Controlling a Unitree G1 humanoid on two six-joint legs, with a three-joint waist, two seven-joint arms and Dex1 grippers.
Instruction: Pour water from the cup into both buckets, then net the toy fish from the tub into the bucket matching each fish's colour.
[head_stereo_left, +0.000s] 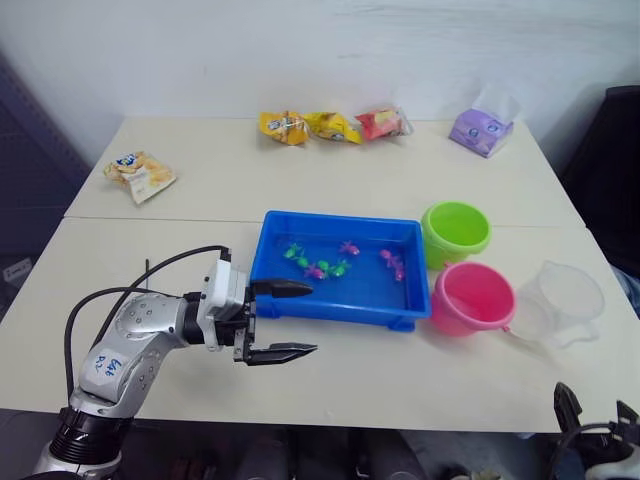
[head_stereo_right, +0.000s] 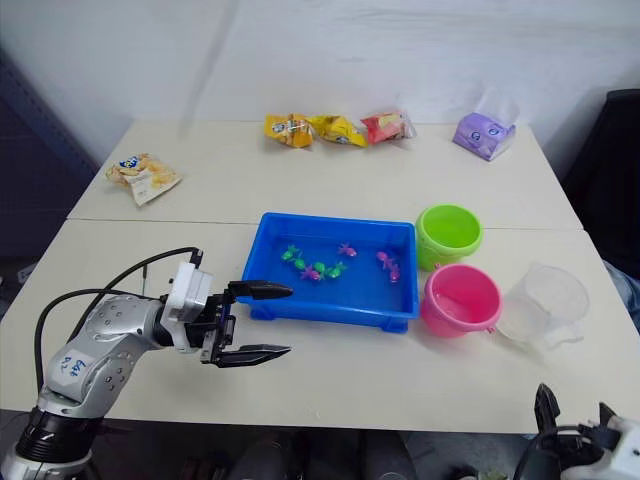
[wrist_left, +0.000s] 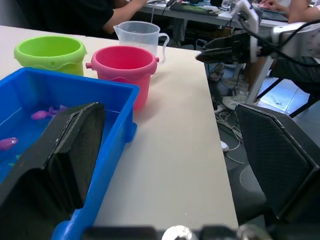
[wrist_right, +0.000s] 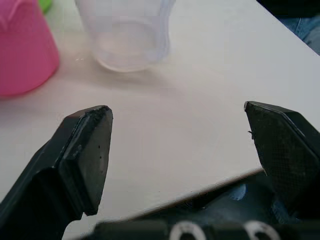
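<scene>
Sitting in the middle of the table (head_stereo_left: 120, 260), the blue tub (head_stereo_left: 345, 306) holds a shallow layer of water with the little green and pink fish (head_stereo_left: 318, 267) scattered across it, and the two buckets stand just to its right so each catch has a short trip: the green bucket (head_stereo_left: 455, 232) farther back, the pink bucket (head_stereo_left: 471, 297) nearer, touching or almost touching the tub's right end. The clear cup (head_stereo_left: 560, 300) rests upright just right of the pink bucket, close to the table's near right corner, which looks like a handy spot for the right arm to take it for pouring. It seems nearly empty in the right wrist view, though that is hard to judge. The left gripper (head_stereo_left: 282, 320) reaches in level from the near left, its fingers spread wide and holding nothing, one fingertip over the tub's near left corner and the other over bare table in front of it. The right gripper (head_stereo_right: 573, 412) sits low at the table's near right edge, fingers wide apart and empty, pointed toward the cup. Snack packets (head_stereo_left: 332, 126), another snack bag (head_stereo_left: 139, 174) and a purple tissue pack (head_stereo_left: 482, 129) lie well apart at the far side.
</scene>
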